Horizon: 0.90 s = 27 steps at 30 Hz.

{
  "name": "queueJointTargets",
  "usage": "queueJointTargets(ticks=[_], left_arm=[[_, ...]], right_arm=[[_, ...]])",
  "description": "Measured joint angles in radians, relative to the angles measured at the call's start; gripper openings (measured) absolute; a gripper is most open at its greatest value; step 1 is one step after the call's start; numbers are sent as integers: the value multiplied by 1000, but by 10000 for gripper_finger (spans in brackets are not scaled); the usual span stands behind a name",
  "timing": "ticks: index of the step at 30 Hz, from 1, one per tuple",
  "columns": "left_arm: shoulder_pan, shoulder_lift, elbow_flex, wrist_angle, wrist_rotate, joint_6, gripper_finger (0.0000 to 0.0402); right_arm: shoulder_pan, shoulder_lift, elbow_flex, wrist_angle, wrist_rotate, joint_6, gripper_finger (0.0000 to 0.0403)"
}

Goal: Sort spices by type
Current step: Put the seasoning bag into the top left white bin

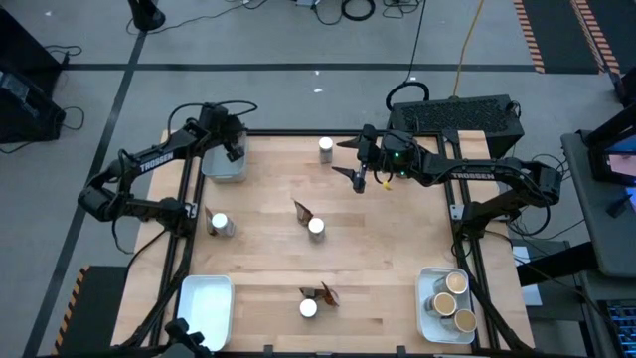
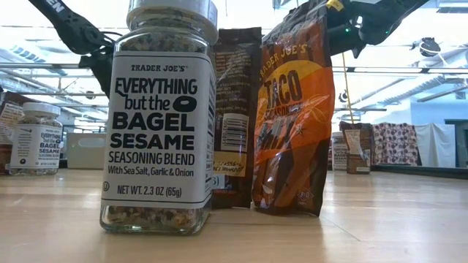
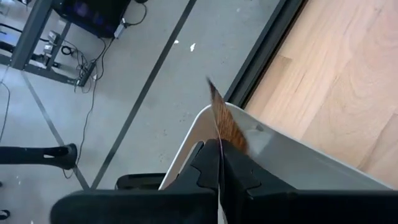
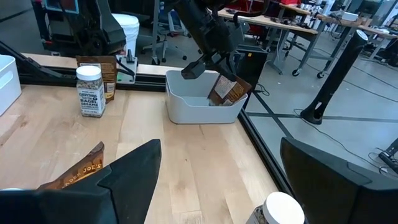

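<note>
My left gripper [image 1: 235, 151] is over the far-left white tray [image 1: 221, 169], shut on a dark brown sachet [image 4: 227, 91]. My right gripper [image 1: 358, 179] hovers open above the table's far middle and touches nothing. Next to it stands a white-lidded jar [image 1: 325, 147]. Three more white-lidded jars [image 1: 221, 225] [image 1: 316, 227] [image 1: 308, 308] stand on the table. Each has a sachet [image 1: 210, 218] [image 1: 303, 210] [image 1: 327, 293] beside it. Tan-lidded jars [image 1: 449, 296] stand in the near-right tray [image 1: 428, 273]. My left gripper pinches the sachet between its two fingers, which come down at it from above. In the left wrist view the sachet's thin edge [image 3: 218, 127] runs between the fingertips. The sachet hangs tilted with its lower part [image 4: 224, 96] inside the tray; whether it touches the tray I cannot tell.
The near-left white tray [image 1: 206, 303] has nothing in it. In the low view a bagel-seasoning jar [image 2: 158, 117] and two upright sachets [image 2: 236, 117] [image 2: 294, 117] stand close to the camera. Bare wood lies between the groups of spices. Black frame rails border the table.
</note>
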Motion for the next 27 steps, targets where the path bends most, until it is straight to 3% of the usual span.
queueJointTargets(ticks=[27], left_arm=[[0, 1, 0, 45, -29, -30, 17]], right_arm=[[0, 0, 0, -1, -25, 1, 313]])
